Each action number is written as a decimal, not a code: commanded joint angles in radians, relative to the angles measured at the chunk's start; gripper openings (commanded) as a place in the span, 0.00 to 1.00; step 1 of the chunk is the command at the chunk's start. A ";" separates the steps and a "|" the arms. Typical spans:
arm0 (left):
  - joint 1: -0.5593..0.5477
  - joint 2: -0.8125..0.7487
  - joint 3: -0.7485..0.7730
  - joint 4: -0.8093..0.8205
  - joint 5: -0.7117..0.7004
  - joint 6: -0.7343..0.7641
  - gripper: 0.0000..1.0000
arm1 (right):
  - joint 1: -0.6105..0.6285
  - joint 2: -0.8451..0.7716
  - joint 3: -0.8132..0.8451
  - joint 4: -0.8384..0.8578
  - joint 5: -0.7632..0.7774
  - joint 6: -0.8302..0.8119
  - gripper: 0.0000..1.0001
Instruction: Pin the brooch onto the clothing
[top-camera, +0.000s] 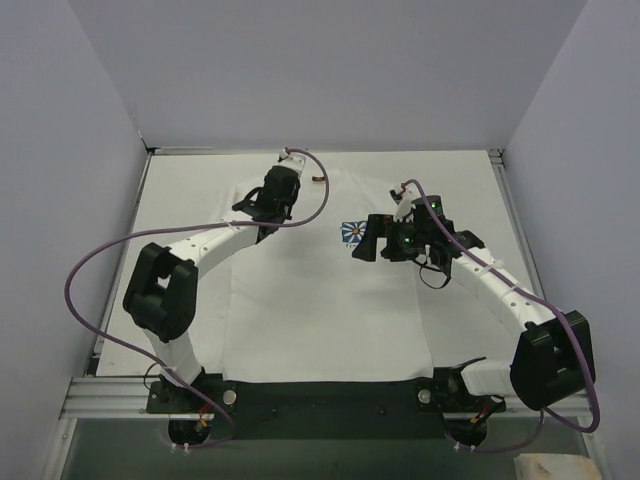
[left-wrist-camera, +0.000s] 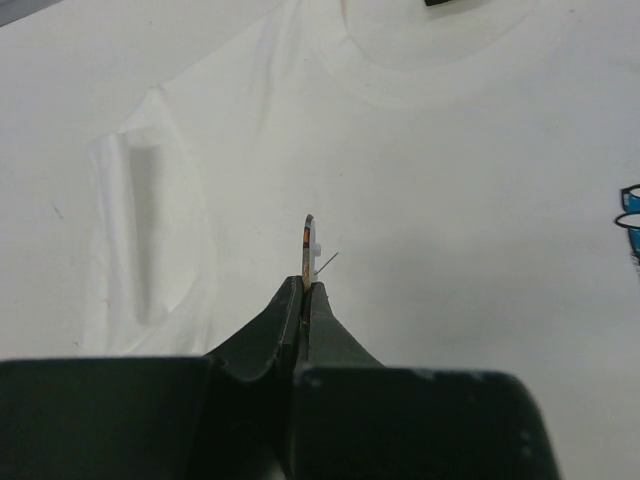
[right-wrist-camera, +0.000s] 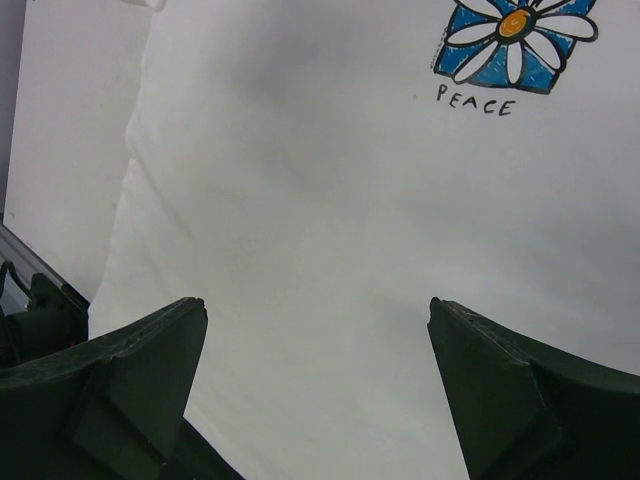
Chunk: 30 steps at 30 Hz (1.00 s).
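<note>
Left hand (left-wrist-camera: 305, 290) clamps the brooch (left-wrist-camera: 309, 245) edge-on over the T-shirt (left-wrist-camera: 450, 200); right hand (right-wrist-camera: 318, 330) gapes empty; pinning not yet done.

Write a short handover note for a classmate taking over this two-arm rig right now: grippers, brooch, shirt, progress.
Left gripper: shut on the brooch, held edge-on with its pin showing, over the T-shirt between sleeve and collar.
Right gripper: open and empty, over the shirt near the daisy print.
Done: shirt spread flat on the table, brooch in the grip.
Left: push the pin through the fabric, then release.
</note>
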<state>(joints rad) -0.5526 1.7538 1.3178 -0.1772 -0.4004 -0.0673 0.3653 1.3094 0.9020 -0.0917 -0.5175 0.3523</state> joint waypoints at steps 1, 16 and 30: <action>0.005 0.075 0.069 -0.011 -0.176 0.131 0.00 | -0.008 -0.009 0.009 -0.028 0.033 -0.009 1.00; -0.001 0.277 0.119 0.027 -0.268 0.374 0.00 | -0.014 -0.035 -0.012 -0.052 0.066 -0.010 0.99; -0.055 0.392 0.172 0.027 -0.377 0.377 0.00 | -0.016 -0.048 -0.018 -0.091 0.103 -0.012 0.99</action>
<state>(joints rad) -0.5922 2.1128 1.4303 -0.1749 -0.7231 0.2996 0.3584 1.2976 0.8898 -0.1482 -0.4393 0.3466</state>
